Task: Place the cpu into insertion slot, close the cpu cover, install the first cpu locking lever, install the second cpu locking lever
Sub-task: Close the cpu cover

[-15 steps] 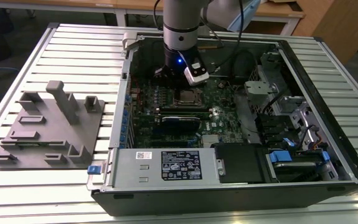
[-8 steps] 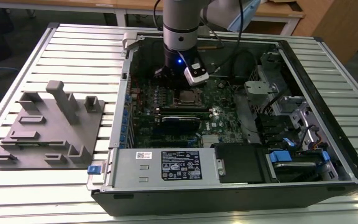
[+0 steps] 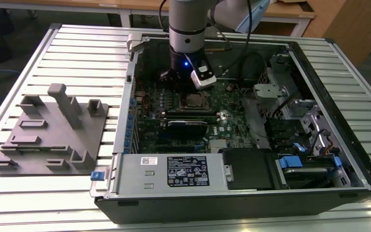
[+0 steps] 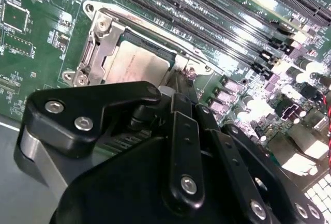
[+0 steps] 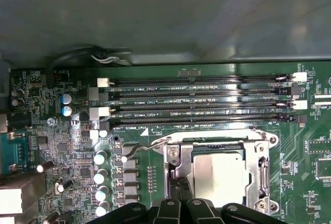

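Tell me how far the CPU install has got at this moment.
Done: the cpu sits in the insertion slot, and the cpu cover looks lowered over the chip's edges. In hand: the gripper is down at the socket's edge, beside the cover. Left: the locking levers; one wire lever seems to stand out from the socket, apparently not latched.

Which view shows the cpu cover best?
The first wrist view: the cpu cover lies almost square-on, its frame visible around the cpu. The second wrist view shows it obliquely, partly hidden by the gripper; the exterior view, from afar.
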